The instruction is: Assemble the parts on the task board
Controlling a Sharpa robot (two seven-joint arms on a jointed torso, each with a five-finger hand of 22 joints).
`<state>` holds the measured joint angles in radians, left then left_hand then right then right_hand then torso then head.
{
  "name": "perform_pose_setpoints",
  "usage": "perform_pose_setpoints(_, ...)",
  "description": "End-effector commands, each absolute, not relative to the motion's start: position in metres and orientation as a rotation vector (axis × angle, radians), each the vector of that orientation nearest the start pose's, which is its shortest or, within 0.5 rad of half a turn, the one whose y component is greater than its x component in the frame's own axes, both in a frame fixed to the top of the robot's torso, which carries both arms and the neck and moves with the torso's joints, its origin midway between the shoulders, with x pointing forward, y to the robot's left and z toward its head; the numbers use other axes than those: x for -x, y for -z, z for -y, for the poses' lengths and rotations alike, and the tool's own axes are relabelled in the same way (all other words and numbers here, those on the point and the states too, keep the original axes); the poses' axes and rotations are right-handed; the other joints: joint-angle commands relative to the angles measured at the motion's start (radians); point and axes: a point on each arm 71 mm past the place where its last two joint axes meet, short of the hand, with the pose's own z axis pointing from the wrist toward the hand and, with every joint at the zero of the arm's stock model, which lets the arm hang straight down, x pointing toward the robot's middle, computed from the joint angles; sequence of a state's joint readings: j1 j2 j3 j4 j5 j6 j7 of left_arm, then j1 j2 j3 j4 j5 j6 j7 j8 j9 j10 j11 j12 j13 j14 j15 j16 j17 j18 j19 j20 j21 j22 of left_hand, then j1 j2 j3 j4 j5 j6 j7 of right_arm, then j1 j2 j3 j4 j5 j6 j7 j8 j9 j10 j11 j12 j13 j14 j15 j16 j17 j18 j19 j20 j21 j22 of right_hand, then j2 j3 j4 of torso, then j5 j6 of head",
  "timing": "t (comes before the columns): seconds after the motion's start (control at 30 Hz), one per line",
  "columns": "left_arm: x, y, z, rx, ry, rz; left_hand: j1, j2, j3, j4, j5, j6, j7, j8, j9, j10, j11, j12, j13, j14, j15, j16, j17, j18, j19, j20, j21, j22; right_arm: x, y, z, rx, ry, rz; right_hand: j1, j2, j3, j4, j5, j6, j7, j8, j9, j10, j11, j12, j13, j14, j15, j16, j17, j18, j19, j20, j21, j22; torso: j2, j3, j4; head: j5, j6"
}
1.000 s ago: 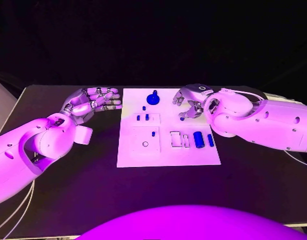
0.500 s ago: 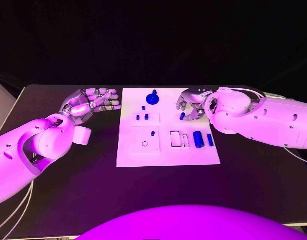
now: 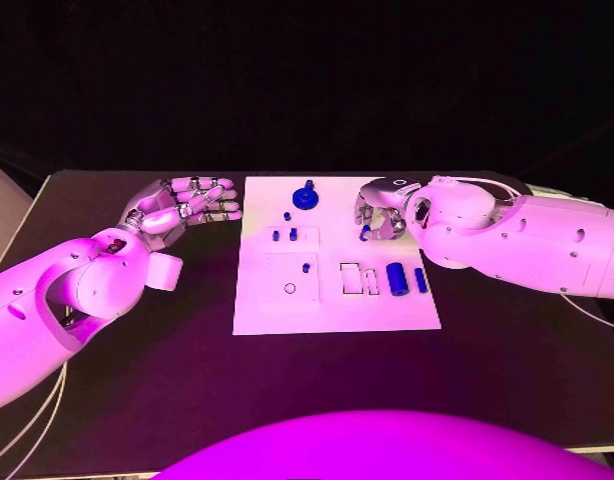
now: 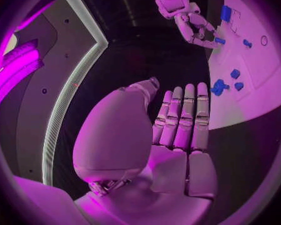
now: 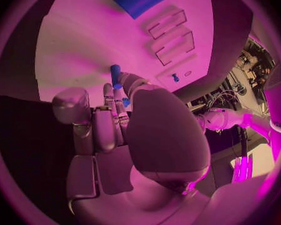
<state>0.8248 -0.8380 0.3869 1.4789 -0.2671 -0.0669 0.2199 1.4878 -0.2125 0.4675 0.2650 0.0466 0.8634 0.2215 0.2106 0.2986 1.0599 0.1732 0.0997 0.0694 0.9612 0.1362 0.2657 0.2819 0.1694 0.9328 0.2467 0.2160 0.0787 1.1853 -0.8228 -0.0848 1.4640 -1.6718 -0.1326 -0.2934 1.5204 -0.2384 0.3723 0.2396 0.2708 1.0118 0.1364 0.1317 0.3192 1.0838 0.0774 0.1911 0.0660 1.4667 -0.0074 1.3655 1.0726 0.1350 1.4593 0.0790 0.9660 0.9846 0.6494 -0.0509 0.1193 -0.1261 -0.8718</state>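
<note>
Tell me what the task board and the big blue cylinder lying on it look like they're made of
The task board looks like rigid plastic or painted metal: a flat, matte, pale plate with crisp cut-out slots and no glare, though the pictures leave it open which. The big blue cylinder seems to be moulded or printed plastic: solid, even colour and a dull surface with only a faint sheen.

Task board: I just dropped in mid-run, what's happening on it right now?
The right hand is down over the far right part of the white task board, its fingers closing around a small blue peg there; whether it is actually gripped is hard to tell. The left hand hovers open beside the board's left edge, holding nothing. Other blue parts sit on the board: a round knob piece at the far end and a large blue cylinder by the rectangular slots.
</note>
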Motion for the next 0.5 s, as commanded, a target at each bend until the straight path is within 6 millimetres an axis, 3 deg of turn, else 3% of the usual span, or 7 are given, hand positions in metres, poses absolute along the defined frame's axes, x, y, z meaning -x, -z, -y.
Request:
perform_pose_setpoints(0.03, -0.4766, 0.2153, -0.2234, 1.106, 1.683, -1.542, -0.001, 0.010, -0.004, 0.005, 0.004, 0.007, 0.005, 0.000, -0.001, -0.004, 0.000, 0.005, 0.001, 0.007, -0.001, -0.007, 0.001, 0.014, 0.008, 0.000, -0.002, -0.001, -0.4881, 0.2229, 0.2148, 0.312, -0.294, -1.830, 0.003, -0.007, 0.039, 0.006, -0.009, 0.027, -0.003, 0.014, 0.004, 0.033, -0.003, -0.004, 0.002, 0.020, -0.008, 0.011, 0.007, -0.018, 0.011, -0.004, 0.010, 0.011, 0.000, -0.0005, -0.0007, 0.001, -0.001)
perform_pose_setpoints(0.23, -0.4766, 0.2154, -0.2237, 1.106, 1.682, -1.543, -0.001, 0.010, -0.004, 0.005, 0.004, 0.007, 0.005, 0.000, -0.001, -0.004, 0.000, 0.005, 0.001, 0.007, -0.001, -0.007, 0.001, 0.014, 0.008, 0.000, -0.002, -0.001, -0.4866, 0.2246, 0.2135, 0.311, -0.303, -1.838, -0.011, -0.011, 0.095, 0.007, -0.016, 0.065, -0.012, 0.035, 0.015, 0.089, -0.013, -0.011, 0.006, 0.021, -0.016, 0.016, 0.012, -0.026, 0.018, -0.009, 0.049, 0.051, 0.000, 0.0001, -0.0023, 0.001, -0.001)
perform_pose_setpoints(0.5, -0.4765, 0.2155, -0.2240, 1.107, 1.681, -1.545, -0.002, 0.011, -0.004, 0.006, 0.004, 0.007, 0.006, 0.000, -0.001, -0.004, 0.000, 0.005, 0.001, 0.007, -0.001, -0.008, 0.002, 0.014, 0.008, 0.000, -0.003, -0.002, -0.4862, 0.2277, 0.2157, 0.320, -0.284, -1.848, -0.017, -0.001, 0.122, -0.007, -0.020, 0.091, -0.021, 0.057, 0.029, 0.133, -0.025, -0.016, 0.013, 0.023, -0.024, 0.021, 0.020, -0.031, 0.023, -0.017, 0.081, 0.083, -0.001, -0.0010, -0.0003, -0.001, -0.001)
